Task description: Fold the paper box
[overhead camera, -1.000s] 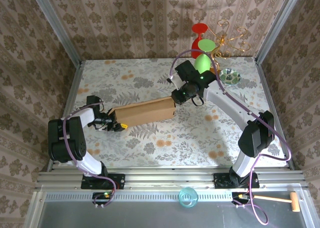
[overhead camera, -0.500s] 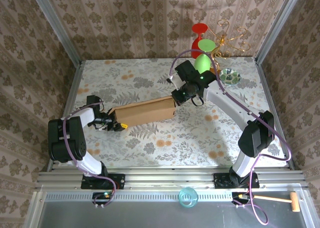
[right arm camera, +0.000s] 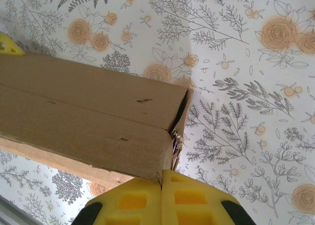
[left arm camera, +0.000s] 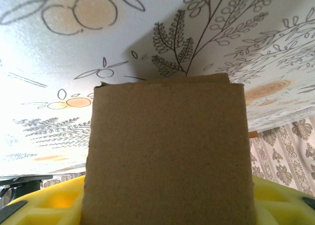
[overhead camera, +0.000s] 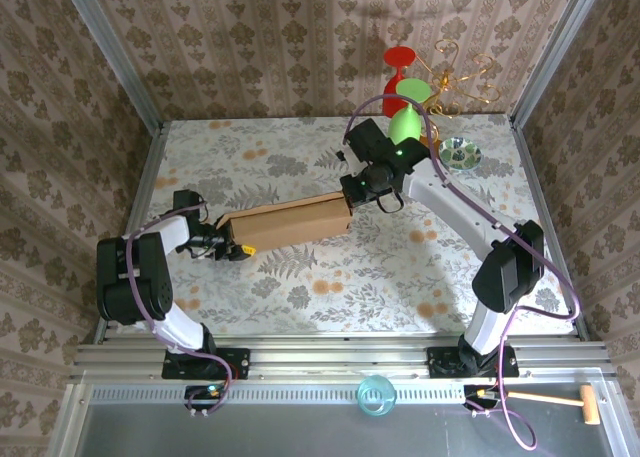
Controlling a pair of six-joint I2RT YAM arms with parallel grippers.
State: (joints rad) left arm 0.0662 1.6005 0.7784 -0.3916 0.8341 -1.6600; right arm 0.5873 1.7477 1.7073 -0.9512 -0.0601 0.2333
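Well, the box (overhead camera: 287,224) looks close to finished to me. It lies in the middle of the table (overhead camera: 300,287), running slantwise from my left side up toward my right, and from above it reads as one closed, shallow block with no flat sheet or loose flaps spread around it.

My left gripper (overhead camera: 230,248) has the box's left end between its pads. In that wrist's view a plain cardboard panel stands between the two yellow pads, so I take this as a grip that steadies the box.

My right gripper (right arm camera: 161,195) is closed, its pads pressed together with no gap. Its tip sits right at the lower corner of the box's right end. Whether a thin edge of card is pinched there, I cannot tell.

What seems left is at that right end. The end wall stands a little off the body, with a dark slit down the seam, and the corner by my pads is frayed and slightly crushed. I judge that this end has to be pushed home and the lid checked for a flush fit. The far long side is hidden from me.
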